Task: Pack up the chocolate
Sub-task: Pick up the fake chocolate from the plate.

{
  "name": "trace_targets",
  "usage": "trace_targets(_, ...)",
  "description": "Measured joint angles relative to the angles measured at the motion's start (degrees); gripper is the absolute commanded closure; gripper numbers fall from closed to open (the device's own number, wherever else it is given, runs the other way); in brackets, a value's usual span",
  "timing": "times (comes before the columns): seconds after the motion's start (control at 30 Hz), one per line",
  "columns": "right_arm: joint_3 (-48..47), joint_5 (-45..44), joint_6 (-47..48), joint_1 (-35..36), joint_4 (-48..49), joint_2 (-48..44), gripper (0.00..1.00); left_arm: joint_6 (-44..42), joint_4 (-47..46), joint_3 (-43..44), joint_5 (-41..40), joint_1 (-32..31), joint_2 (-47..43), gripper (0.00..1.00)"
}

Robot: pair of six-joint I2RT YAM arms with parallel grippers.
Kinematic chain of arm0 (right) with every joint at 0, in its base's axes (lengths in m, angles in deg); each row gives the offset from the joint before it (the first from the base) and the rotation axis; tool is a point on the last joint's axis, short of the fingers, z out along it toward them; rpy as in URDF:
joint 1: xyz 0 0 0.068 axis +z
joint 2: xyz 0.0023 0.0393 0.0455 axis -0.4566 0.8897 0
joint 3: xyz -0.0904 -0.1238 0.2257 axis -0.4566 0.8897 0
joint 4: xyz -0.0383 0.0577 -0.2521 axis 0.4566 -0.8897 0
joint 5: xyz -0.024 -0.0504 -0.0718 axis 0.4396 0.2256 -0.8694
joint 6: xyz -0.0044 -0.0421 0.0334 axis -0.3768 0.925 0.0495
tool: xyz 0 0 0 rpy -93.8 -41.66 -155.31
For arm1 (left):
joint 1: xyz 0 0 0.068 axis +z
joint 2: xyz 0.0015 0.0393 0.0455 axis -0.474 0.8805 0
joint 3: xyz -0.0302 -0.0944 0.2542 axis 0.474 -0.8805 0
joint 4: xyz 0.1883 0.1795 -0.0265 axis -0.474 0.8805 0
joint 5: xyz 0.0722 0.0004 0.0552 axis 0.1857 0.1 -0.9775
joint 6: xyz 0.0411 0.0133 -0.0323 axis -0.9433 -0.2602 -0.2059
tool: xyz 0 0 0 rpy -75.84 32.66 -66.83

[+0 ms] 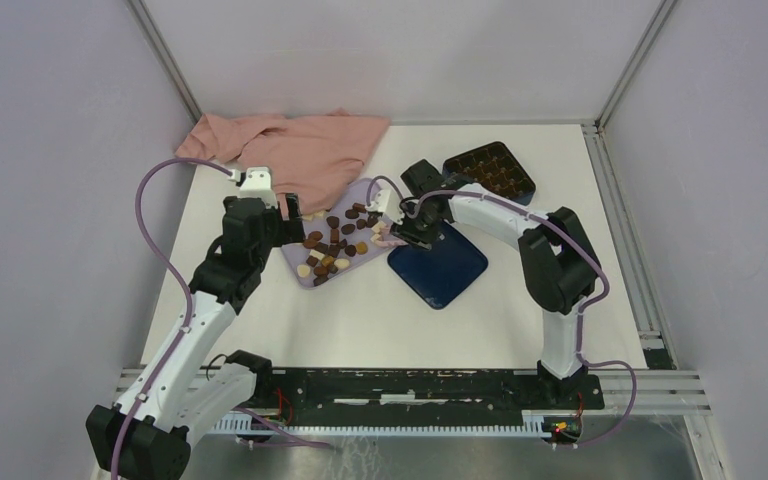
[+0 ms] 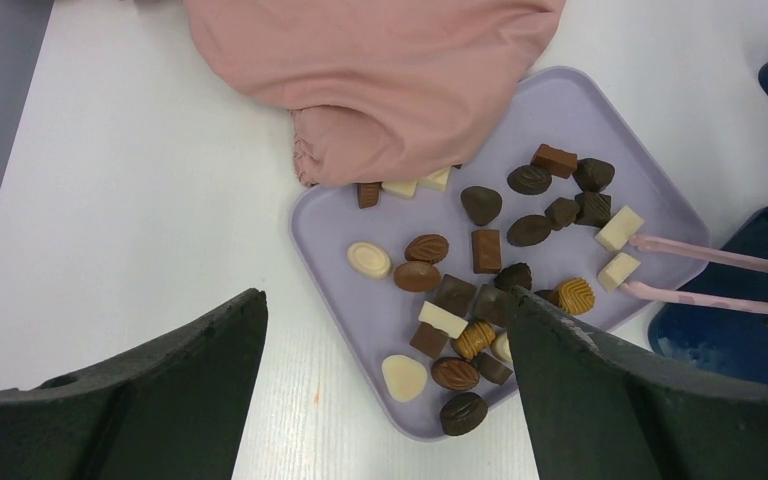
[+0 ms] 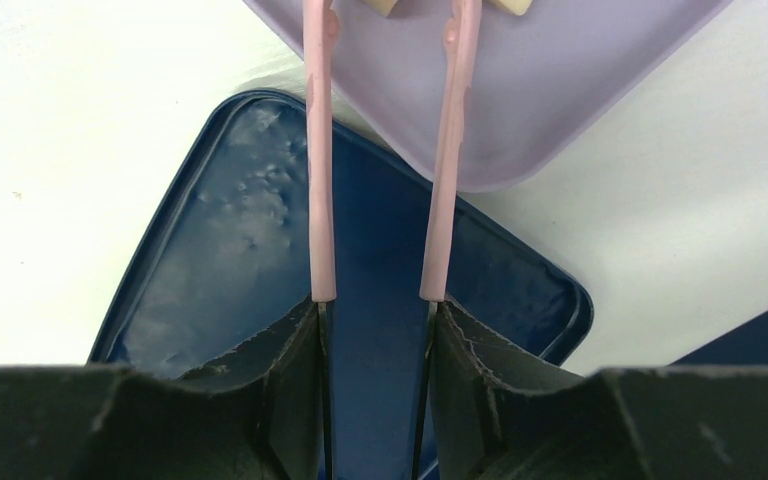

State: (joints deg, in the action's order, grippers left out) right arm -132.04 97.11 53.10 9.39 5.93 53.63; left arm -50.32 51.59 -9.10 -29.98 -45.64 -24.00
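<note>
The chocolate (image 1: pixel 335 245) is a scatter of dark, brown and cream pieces (image 2: pixel 487 250) on the lilac tray (image 2: pixel 560 110). My right gripper (image 3: pixel 375 305) is shut on pink tongs (image 3: pixel 320 150), one arm against each finger. The tongs (image 2: pixel 700 255) reach over the tray's right edge with their arms spread. A cream block (image 2: pixel 618 270) lies between their tips and another cream block (image 2: pixel 620 228) lies just outside them. My left gripper (image 2: pixel 385 300) hangs open over the tray's far left corner, holding nothing.
A pink cloth (image 1: pixel 290 150) lies at the back and overlaps the tray's far edge (image 2: pixel 390 70). A dark blue lid (image 1: pixel 440 265) lies under my right gripper. The blue box with its grid insert (image 1: pixel 490 170) stands at the back right.
</note>
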Motion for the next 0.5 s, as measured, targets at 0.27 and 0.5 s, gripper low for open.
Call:
trace_targets(0.27,0.0,0.4,0.0,1.3,-1.0,0.2,0.56,0.0,0.0,0.0,0.9,0.0,0.0,0.07)
trace_targets(0.5,-2.2,0.3,0.0,1.7,-1.6,2.2,0.58,0.0,0.0,0.0,1.2,0.0,0.0,0.07)
